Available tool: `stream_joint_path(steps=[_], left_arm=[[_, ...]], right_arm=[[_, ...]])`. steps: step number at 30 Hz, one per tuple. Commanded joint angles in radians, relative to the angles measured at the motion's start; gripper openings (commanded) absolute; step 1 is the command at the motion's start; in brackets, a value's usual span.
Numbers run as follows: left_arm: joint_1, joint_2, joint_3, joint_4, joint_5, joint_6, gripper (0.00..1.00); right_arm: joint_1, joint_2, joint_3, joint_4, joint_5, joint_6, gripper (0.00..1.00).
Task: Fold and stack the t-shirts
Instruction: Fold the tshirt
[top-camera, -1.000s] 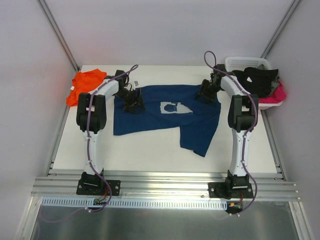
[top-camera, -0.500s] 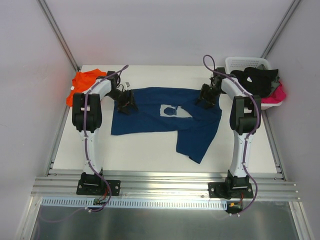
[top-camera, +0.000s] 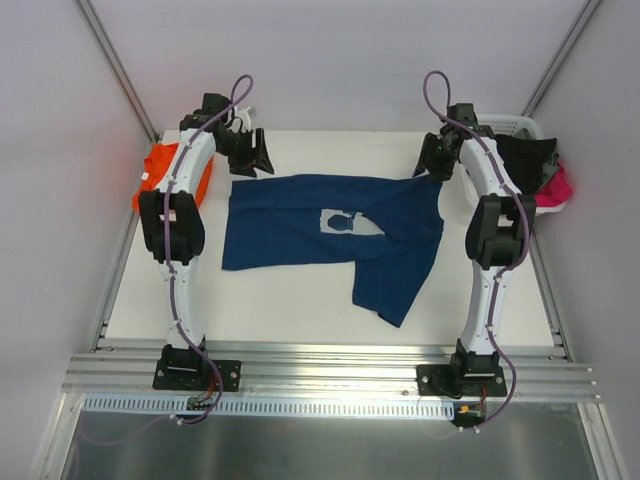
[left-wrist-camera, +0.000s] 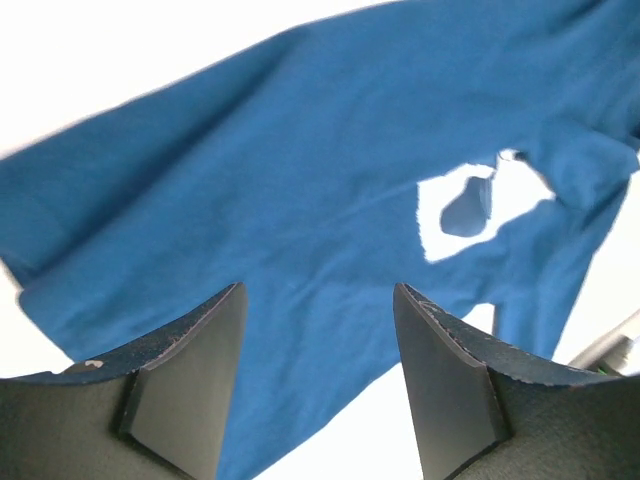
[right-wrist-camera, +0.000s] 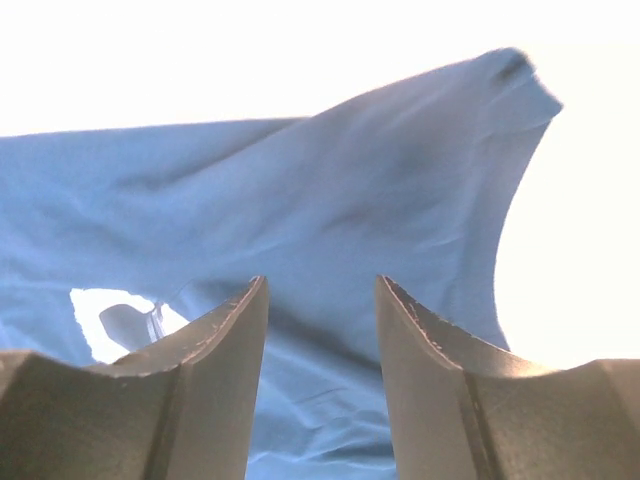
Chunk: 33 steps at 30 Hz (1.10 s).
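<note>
Your navy t-shirt (top-camera: 300, 225) lies spread at the table (top-camera: 300, 300) centre, the orange t-shirt (top-camera: 155, 170) at 10 o'clock. The left gripper (top-camera: 250, 155) and right gripper (top-camera: 437, 160) hang spread, empty. The cloth looks limp and light: pinch its 2 far corners.

The navy t-shirt (top-camera: 300, 225) covers the middle of the table (top-camera: 280, 300). A bare strip runs along the near edge, widest at near left, and a narrower one runs along the far edge between the two raised arms. The orange t-shirt (top-camera: 152, 180) fills the far-left corner, with the left arm (top-camera: 192, 160) crossing over it. A white basket (top-camera: 515, 123) heaped with clothes blocks the far-right corner, just beyond the right arm (top-camera: 483, 165).
</note>
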Motion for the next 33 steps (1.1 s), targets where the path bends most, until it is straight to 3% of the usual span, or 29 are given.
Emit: stream_joint_path(steps=[1,6,12,22,27,28,30,33], left_arm=[[-0.001,0.063,0.022,-0.041,-0.085,0.037,0.6],[-0.001,0.052,-0.013,-0.041,-0.099,0.049,0.6],[-0.001,0.035,-0.027,-0.041,-0.073,0.046,0.6],[-0.007,0.034,-0.03,-0.043,-0.077,0.041,0.59],[-0.019,0.018,-0.047,-0.041,-0.08,0.041,0.59],[-0.021,0.014,-0.05,-0.041,-0.079,0.041,0.59],[-0.024,0.009,-0.057,-0.041,-0.083,0.041,0.59],[-0.029,0.004,-0.068,-0.041,-0.082,0.049,0.59]], right_arm=[[-0.024,-0.013,0.079,-0.01,0.085,-0.059,0.5],[-0.044,0.034,0.128,-0.008,0.159,-0.074,0.48],[-0.045,0.109,0.203,-0.004,0.139,-0.091,0.48],[-0.077,0.16,0.139,-0.016,0.067,-0.054,0.45],[-0.08,0.188,0.15,-0.008,0.041,-0.05,0.3],[-0.08,0.189,0.15,-0.007,0.026,-0.051,0.26],[-0.079,0.194,0.148,-0.002,0.007,-0.053,0.08],[-0.082,0.197,0.159,-0.001,0.007,-0.051,0.01]])
